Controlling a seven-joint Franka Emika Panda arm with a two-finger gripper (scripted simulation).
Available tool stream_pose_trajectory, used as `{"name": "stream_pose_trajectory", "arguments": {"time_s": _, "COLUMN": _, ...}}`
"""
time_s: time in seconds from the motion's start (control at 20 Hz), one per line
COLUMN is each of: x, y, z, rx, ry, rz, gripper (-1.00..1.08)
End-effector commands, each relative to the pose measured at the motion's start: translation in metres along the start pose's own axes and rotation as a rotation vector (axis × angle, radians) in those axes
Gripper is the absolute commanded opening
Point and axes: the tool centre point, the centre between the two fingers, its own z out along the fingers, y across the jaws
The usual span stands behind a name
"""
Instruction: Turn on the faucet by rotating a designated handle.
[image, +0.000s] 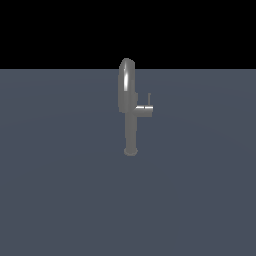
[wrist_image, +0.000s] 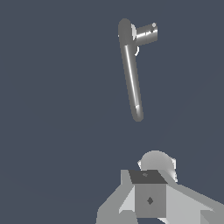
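Grey brushed metal, smooth and faintly glossy, makes up the faucet (image: 131, 112): a tall slim cylindrical post rising from a small round base on a flat, matte slate-blue surface (image: 55, 190), topped by a thick arched loop spout seen nearly edge-on in the exterior view. The handle (image: 146, 107) juts from the post at about mid-height toward 3 o'clock in that view, a short horizontal stub that ends in a thin lever rod pointing up toward 12 o'clock, far slimmer than the post. No arm shows in the exterior view, so the robot hangs well apart from the tap. In the wrist view the faucet (wrist_image: 131, 72) appears from above as a long bright cylinder, its long axis running roughly 12 to 6 o'clock with a slight lean, and the handle (wrist_image: 145, 33) branches off at the far end toward 2 o'clock. The gripper (wrist_image: 149, 199) is only partly visible as pale, blocky grey housing with a rounded part behind it; the fingertips are in frame at the bottom centre, but I cannot tell whether the jaws stand wide or narrow. The handle lies ahead of the jaws at about 12 o'clock, and reaching it likely means travelling past the spout's full length first.
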Motion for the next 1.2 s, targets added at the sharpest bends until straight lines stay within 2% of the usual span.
{"name": "stream_pose_trajectory", "arguments": {"time_s": 0.0, "x": 0.015, "y": -0.001, "z": 0.000, "rx": 0.046, "ry": -0.039, "rz": 0.044, "gripper": -1.00}}
{"name": "stream_pose_trajectory", "arguments": {"time_s": 0.6, "x": 0.090, "y": 0.003, "z": 0.011, "rx": 0.285, "ry": -0.240, "rz": 0.266, "gripper": -1.00}}
{"name": "stream_pose_trajectory", "arguments": {"time_s": 1.15, "x": 0.160, "y": 0.019, "z": 0.039, "rx": 0.534, "ry": -0.449, "rz": 0.494, "gripper": -1.00}}
